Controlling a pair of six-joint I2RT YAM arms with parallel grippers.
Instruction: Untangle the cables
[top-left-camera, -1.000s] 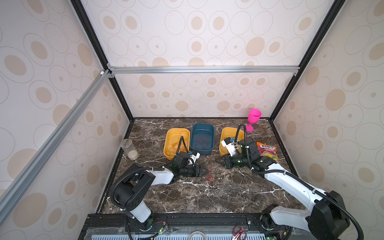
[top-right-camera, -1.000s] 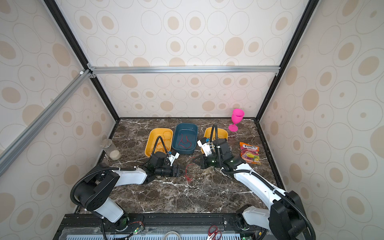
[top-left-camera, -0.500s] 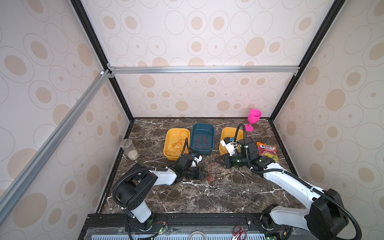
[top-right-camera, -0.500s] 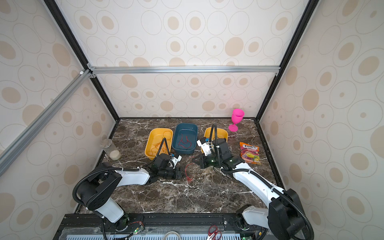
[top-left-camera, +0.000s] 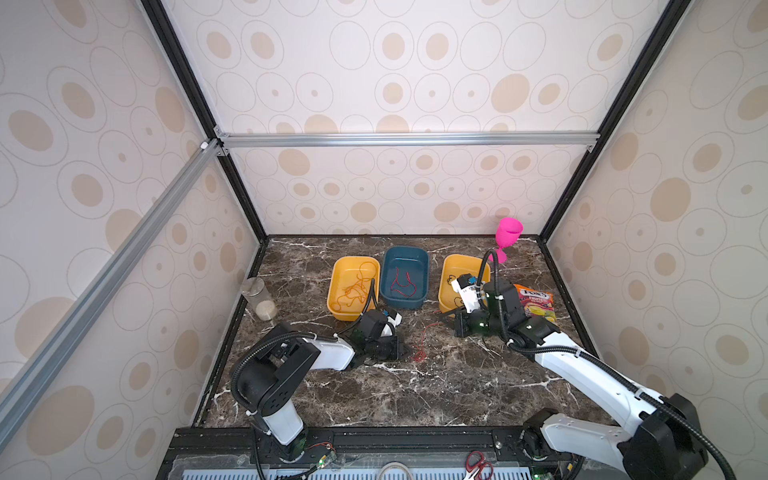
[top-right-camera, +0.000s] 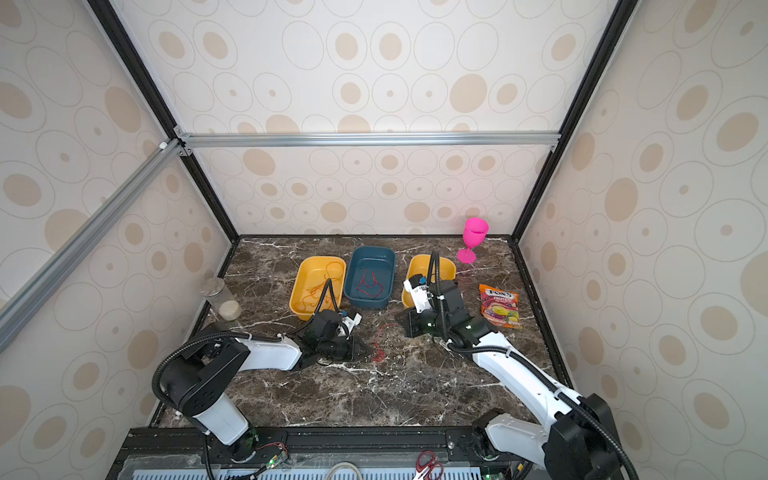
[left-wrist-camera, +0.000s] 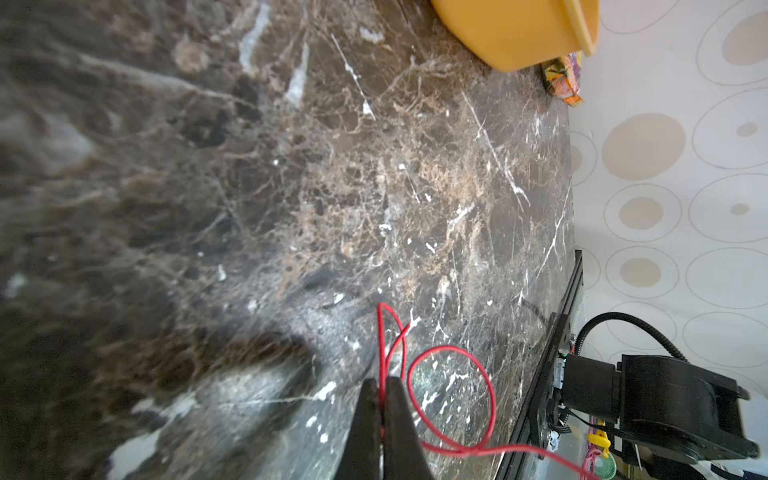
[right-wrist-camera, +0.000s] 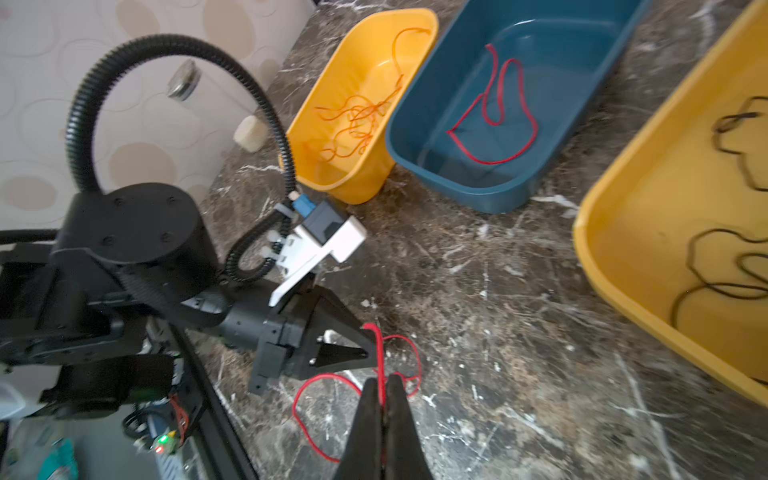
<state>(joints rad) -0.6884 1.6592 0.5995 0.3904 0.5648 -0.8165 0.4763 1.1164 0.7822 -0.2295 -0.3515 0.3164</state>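
In blue tray (right-wrist-camera: 469, 187), one curled red cable (right-wrist-camera: 490, 162). Left of blue tray, yellow tray (right-wrist-camera: 353, 183) with orange cables (right-wrist-camera: 357, 120); right of it, second yellow tray (right-wrist-camera: 623, 216) with black cables (right-wrist-camera: 723, 286). In front of blue tray (on marble table (top-left-camera: 415, 395)), loose red cable (left-wrist-camera: 380, 336), pinched by left gripper (left-wrist-camera: 380, 388) and right gripper (right-wrist-camera: 384, 384), left low, right higher, tips facing. Left jaws spread one second ago, now pressed together.

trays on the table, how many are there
3, in a row: left yellow tray with orange cables, middle blue tray with a red cable, right yellow tray partly behind the right arm. No others show.
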